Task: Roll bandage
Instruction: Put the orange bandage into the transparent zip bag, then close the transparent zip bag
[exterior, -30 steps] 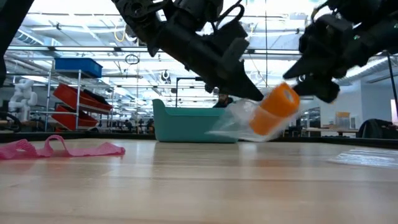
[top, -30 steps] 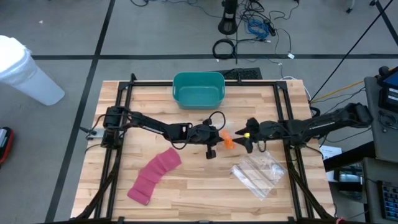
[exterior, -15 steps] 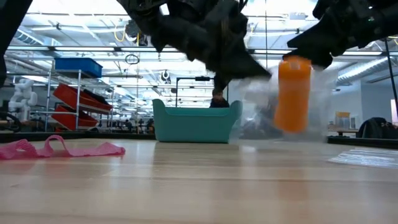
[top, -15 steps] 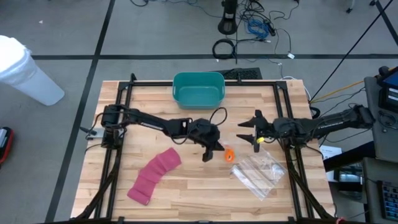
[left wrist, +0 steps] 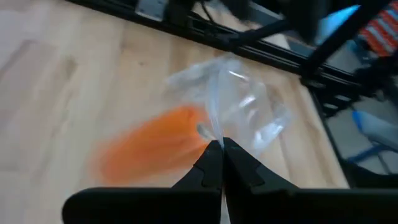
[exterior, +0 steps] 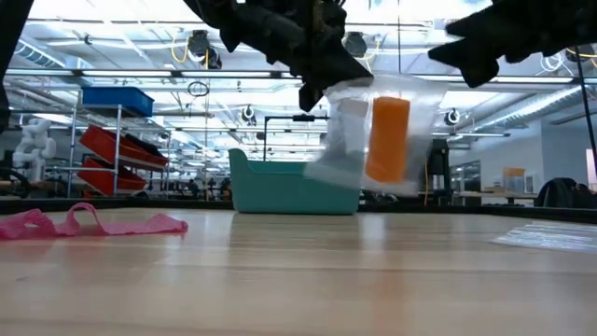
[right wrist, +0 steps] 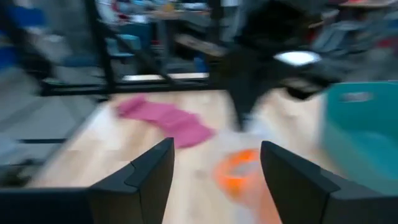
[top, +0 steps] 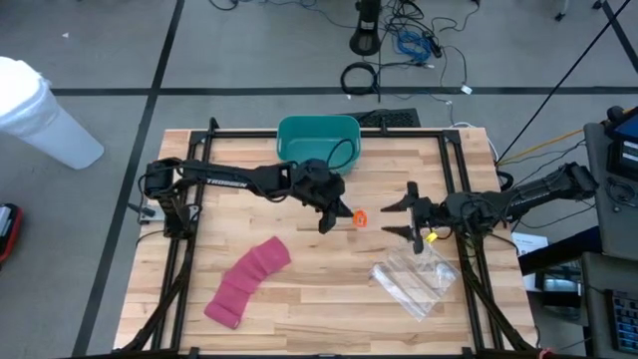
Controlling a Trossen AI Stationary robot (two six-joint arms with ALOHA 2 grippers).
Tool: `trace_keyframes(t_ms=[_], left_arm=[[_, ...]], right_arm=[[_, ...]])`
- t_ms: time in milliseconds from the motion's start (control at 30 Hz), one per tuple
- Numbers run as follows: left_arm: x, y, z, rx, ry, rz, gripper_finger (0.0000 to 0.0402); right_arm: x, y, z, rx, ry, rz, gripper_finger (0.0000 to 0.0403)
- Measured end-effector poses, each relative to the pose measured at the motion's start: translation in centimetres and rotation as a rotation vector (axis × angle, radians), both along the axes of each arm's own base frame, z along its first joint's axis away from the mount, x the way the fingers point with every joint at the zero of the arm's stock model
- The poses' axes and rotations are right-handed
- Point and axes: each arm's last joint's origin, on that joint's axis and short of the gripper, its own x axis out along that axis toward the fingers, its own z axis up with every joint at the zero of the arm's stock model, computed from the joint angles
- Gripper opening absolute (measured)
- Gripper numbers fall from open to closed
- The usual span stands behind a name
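I see the wooden table (top: 299, 299) first, with the teal bin (top: 317, 143) at its far edge. On the near left part lies the pink bandage (top: 246, 280), unrolled and a little wavy, not touched by any arm. A second clear bag (top: 414, 280) lies flat on the near right part.

My left gripper (top: 329, 217) is near the middle of the table, just in front of the bin. Its fingers are pinched tight on the top edge of a clear plastic bag (exterior: 373, 131), which hangs above the table with an orange roll (exterior: 387, 138) inside. My right gripper (top: 397, 215) waits just beside it, fingers spread apart and holding nothing.

I judge the pink bandage is soft, light and limp, so it will fold and slide on the wood when I push it. I think the best place to take it is one short end, pinching the cloth flat, while the other gripper keeps the strip from shifting. The bag looks slippery and thin.
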Motion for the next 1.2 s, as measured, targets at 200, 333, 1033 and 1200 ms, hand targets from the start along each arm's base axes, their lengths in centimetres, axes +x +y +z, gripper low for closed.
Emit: trace_keyframes(t_ms=[200,333,1033,1200], left_arm=[[-0.8,-1.2,1.5,-0.024,-0.026,-0.097,0.0005],[-1.2,-0.8,1.8,0.02,-0.013,-0.041,0.0007],[-1.2,-0.4,1.4,0.218,0.006,0.045,0.0008],[-1.2,-0.3,1.5,0.225,0.004,0.045,0.0008]], right_arm=[[0.0,0.5,0.5,-0.056,-0.057,0.18,0.0223],[0.0,0.6,0.7,-0.056,-0.078,0.196,0.0223],[2.3,0.1,-1.6,-0.389,0.074,-0.088,0.0224],[2.8,0.0,-2.4,-0.512,0.131,-0.143,0.022]])
